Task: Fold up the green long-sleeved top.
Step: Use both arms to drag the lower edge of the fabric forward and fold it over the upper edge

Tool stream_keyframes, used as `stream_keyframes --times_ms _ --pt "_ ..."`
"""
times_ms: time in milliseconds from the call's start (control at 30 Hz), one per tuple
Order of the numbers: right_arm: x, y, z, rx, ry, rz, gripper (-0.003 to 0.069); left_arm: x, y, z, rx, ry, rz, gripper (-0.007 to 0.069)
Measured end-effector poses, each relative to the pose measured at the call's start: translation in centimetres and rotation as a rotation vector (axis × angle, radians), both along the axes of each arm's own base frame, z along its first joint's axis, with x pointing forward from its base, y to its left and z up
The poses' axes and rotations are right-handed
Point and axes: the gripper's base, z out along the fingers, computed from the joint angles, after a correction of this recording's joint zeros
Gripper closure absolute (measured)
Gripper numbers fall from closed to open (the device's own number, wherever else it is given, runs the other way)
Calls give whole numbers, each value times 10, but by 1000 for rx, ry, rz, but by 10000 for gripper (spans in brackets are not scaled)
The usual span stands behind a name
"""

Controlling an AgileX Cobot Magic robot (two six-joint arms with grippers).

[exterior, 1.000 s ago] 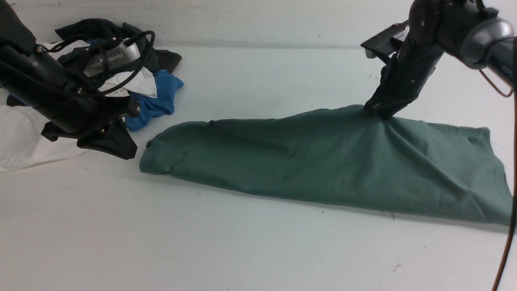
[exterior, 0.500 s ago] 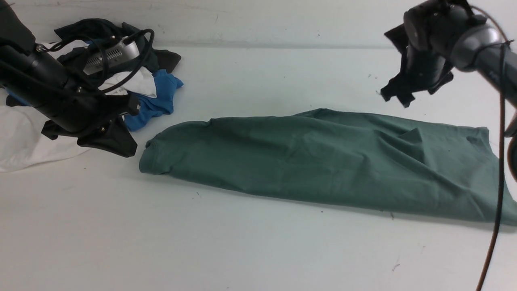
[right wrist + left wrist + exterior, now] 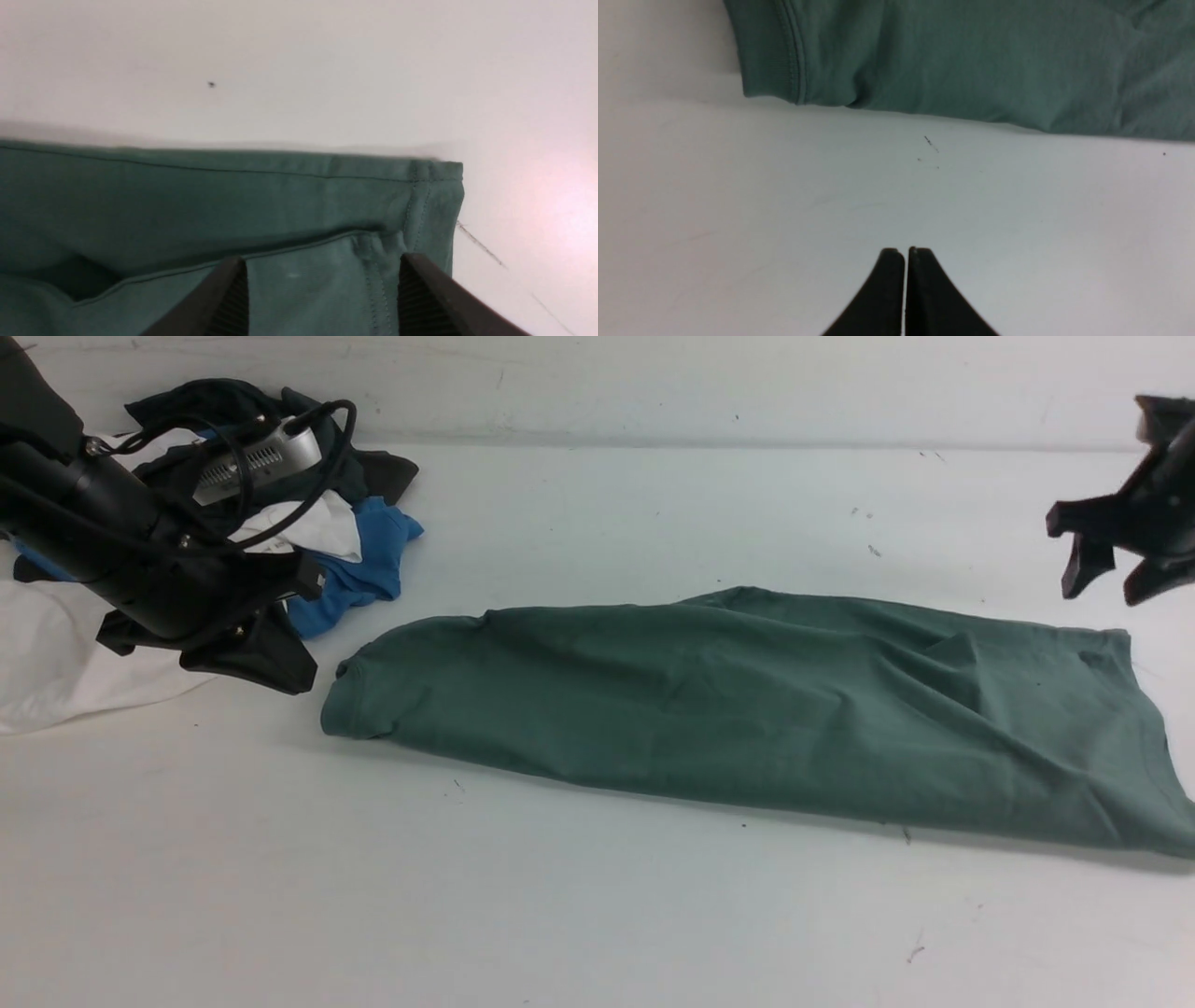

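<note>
Plainly, the green long-sleeved top [image 3: 747, 700] lay flat on the white table [image 3: 560, 915] as one long band. It ran from just left of the middle out to the right edge of the front view, and its right end sat nearer the robot than its left. Soft creases crossed the cloth, and a small fold stood up toward the right end.

The left gripper [image 3: 280, 677] hung just beside the top's left end, apart from the cloth. Its two black fingertips [image 3: 892, 280] were pressed together with nothing between them. In the left wrist view they pointed over bare table, with a ribbed, stitched edge of the top lying beyond them.

The right gripper [image 3: 1106, 588] was up in the air at the right edge of the front view, above the top's far right corner and clear of it. Its fingers [image 3: 224, 298] were spread wide and held nothing. Between them the right wrist view showed a stitched hem corner of the top, with the edge of another layer lying across it.

Behind the left arm sat a heap of other clothes: a dark garment [image 3: 233, 401], a white garment [image 3: 56, 663] and a blue garment [image 3: 359, 569], near the top's left end but not touching it
</note>
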Motion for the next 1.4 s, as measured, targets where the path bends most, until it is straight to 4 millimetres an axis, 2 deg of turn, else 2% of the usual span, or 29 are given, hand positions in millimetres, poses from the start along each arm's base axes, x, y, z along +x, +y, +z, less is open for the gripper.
stream_keyframes --times_ms 33,100,133,267,567,733,800,1033,1067,1400 --pt "1 -7 -12 16 21 -8 256 0 0 0 0 0 0 629" --pt "2 -10 -21 17 37 1 258 0 0 0 0 0 0 629" --pt "3 -10 -32 15 57 21 258 0 0 0 0 0 0 629" --pt "4 -12 -49 1 90 67 258 0 0 0 0 0 0 629" --pt "3 -22 -52 -126 121 129 258 0 0 0 -4 0 1 629" --pt "3 -20 -52 -113 118 129 276 0 0 0 -6 0 1 629" --pt "4 -19 -52 -97 113 129 295 0 0 0 -6 0 1 629" --pt "4 -16 -52 -73 104 142 455 0 0 0 -7 0 2 629" --pt "4 -17 -52 -83 107 147 497 0 0 0 -7 0 2 629" --pt "4 -18 -52 -95 110 153 652 0 0 0 -7 0 2 629"
